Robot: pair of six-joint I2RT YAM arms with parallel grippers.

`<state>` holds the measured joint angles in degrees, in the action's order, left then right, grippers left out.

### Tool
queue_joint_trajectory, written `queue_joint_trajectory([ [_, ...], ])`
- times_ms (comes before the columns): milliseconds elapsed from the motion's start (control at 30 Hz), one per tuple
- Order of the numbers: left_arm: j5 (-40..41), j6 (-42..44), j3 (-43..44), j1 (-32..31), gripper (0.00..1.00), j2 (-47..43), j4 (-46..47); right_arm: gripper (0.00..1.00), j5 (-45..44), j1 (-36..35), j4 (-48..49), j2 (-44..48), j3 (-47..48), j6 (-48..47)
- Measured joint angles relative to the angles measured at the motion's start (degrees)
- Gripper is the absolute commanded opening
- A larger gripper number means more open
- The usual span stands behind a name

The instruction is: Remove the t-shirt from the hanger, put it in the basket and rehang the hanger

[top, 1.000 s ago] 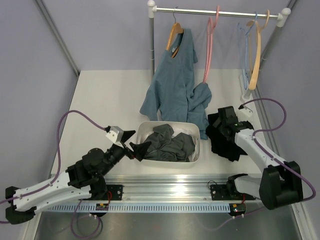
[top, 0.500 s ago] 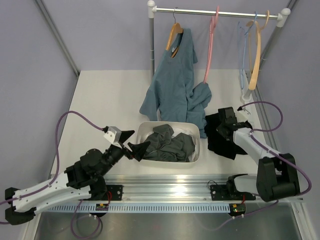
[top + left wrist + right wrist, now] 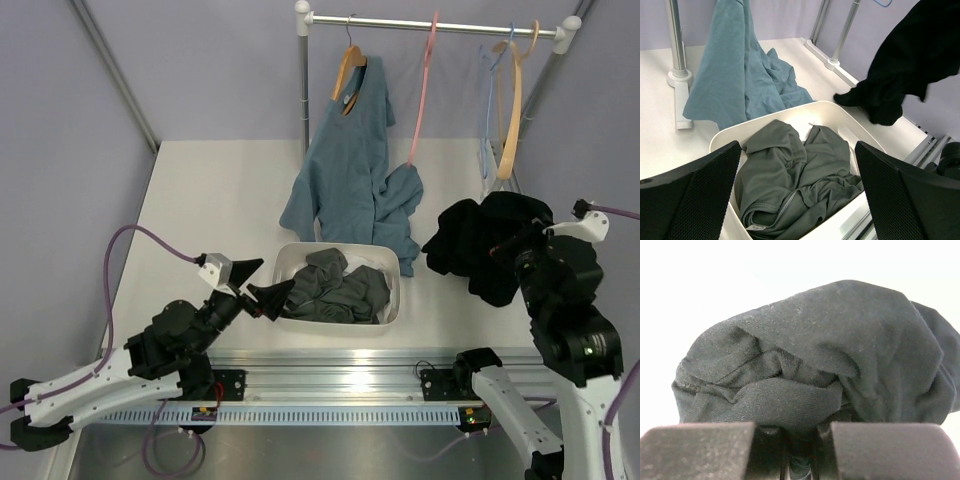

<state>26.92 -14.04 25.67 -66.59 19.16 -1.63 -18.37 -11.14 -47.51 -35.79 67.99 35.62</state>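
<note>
The white table (image 3: pixel 200 200) fills the middle of the top view, and the metal rail (image 3: pixel 430 22) runs across its upper right. A blue-grey shirt (image 3: pixel 350 160) hangs from the rail on a wooden hanger (image 3: pixel 348 68), with its tail spilling onto the table. A dark neck label shows on it, too small for me to read.

The black t-shirt (image 3: pixel 480 245) hangs in a bunch at centre right, off the pink hanger (image 3: pixel 424 90) and well apart from it. My right claw (image 3: pixel 800 452) is nearly together and clamped on a fold of it. The cloth is pinched between the pads at the bottom of the right wrist view. I cannot tell whether its low end touches the table.

At lower middle sits a white tub (image 3: pixel 394 292) holding crumpled dark grey clothes (image 3: pixel 335 290), which cover most of its floor.

The pink hanger hangs bare on the rail at upper centre right. To its right are a thin blue wire hanger (image 3: pixel 488 110) and a second wooden hanger (image 3: pixel 513 120).

My left claw (image 3: pixel 277 273) stands wide apart at lower left, holding nothing, just beside the tub's left rim.
</note>
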Motion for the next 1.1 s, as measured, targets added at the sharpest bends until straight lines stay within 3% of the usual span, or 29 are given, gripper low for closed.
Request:
queue_joint_trajectory([
  [200,0.66,0.02,-0.07,0.00,0.99,-0.94,0.02,0.00,11.04,0.00,-8.44,-3.98,19.17,-5.75],
  [467,0.68,0.07,-0.07,0.00,0.99,-0.94,0.04,0.00,30.47,0.00,-17.40,-23.80,65.70,-8.48],
  [533,0.68,0.07,-0.07,0.00,0.99,-0.94,0.04,0.00,36.17,0.00,-14.69,-25.90,69.94,-6.84],
  [633,0.68,0.07,-0.11,0.00,0.99,-1.03,0.04,0.00,43.17,0.00,-9.68,-25.92,67.34,-3.04],
  [767,0.66,0.04,-0.46,0.00,0.99,-1.11,0.04,0.00,48.19,0.00,-0.17,-25.05,57.05,1.68],
  [900,0.39,0.04,-0.59,0.00,0.99,-1.03,0.07,0.00,49.83,0.00,9.53,-21.57,40.92,4.87],
  [1100,0.33,0.04,-0.59,0.00,0.99,-0.59,0.04,0.00,51.01,-0.11,21.16,-20.76,27.21,8.13],
])
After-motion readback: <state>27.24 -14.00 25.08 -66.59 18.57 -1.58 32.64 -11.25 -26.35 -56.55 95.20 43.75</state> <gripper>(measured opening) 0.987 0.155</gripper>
